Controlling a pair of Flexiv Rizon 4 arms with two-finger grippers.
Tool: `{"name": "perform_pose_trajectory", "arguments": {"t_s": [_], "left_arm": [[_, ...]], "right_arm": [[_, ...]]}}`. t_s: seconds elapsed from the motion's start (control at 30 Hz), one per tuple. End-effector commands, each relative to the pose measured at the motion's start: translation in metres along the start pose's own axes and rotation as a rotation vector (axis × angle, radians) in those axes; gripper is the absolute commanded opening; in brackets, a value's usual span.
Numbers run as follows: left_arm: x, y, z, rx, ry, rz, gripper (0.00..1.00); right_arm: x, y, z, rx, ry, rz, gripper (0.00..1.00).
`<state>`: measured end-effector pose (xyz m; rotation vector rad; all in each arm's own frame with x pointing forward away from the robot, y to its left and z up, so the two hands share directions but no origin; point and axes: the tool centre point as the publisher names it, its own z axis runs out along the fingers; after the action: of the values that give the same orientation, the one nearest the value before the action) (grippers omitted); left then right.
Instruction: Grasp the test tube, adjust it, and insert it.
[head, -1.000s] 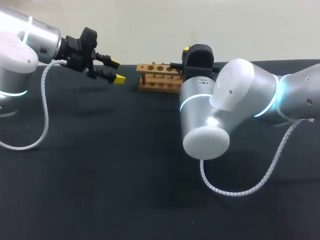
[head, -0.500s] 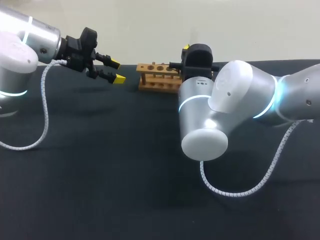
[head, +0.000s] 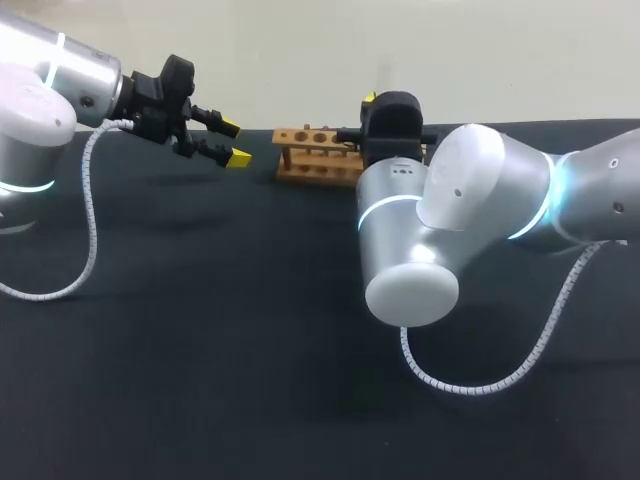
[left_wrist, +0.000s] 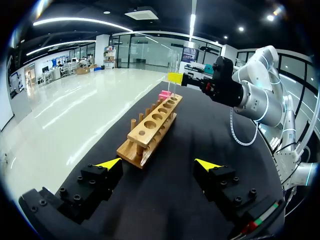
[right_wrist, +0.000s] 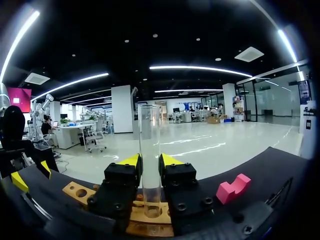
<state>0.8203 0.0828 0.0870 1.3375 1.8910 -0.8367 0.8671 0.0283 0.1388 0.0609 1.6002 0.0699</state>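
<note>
One clear tube (right_wrist: 150, 150), upright over the wooden rack (left_wrist: 150, 131), is clamped mid-length in the right jaws, left jaws gaping empty nearby; probably light, slick and brittle, so grip the wall gently.

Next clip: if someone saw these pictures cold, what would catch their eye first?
First, the clear test tube, held upright between the yellow-tipped fingers of the right claw, just over one end of the wooden rack. Next, the left claw, open and empty, facing the rack's other end above the black table. A small pink block lies near the rack.
</note>
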Motion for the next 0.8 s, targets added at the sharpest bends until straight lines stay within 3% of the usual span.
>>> {"name": "perform_pose_trajectory", "arguments": {"t_s": [0.03, 0.1, 0.23, 0.37, 0.57, 0.63, 0.8], "left_arm": [[0.001, 0.0, 0.0, -0.001, -0.004, 0.003, 1.0], [0.001, 0.0, 0.0, -0.001, -0.004, 0.003, 1.0], [0.001, 0.0, 0.0, -0.001, -0.004, 0.003, 1.0], [0.001, 0.0, 0.0, -0.001, -0.004, 0.003, 1.0], [0.001, 0.0, 0.0, -0.001, -0.004, 0.003, 1.0], [0.001, 0.0, 0.0, -0.001, -0.004, 0.003, 1.0], [0.001, 0.0, 0.0, -0.001, -0.004, 0.003, 1.0]], "right_arm": [[0.001, 0.001, 0.001, -0.002, 0.006, 0.004, 0.05], [0.001, 0.001, 0.001, 0.0, 0.008, 0.005, 0.21], [0.001, 0.001, 0.001, 0.003, 0.01, 0.006, 0.33], [0.0, 0.001, 0.002, 0.003, 0.011, 0.007, 0.65], [-0.002, 0.002, 0.0, 0.004, 0.009, 0.008, 0.82], [-0.002, 0.002, -0.001, 0.005, 0.015, 0.013, 1.0], [-0.001, 0.002, -0.01, -0.024, 0.054, 0.036, 1.0]]}}
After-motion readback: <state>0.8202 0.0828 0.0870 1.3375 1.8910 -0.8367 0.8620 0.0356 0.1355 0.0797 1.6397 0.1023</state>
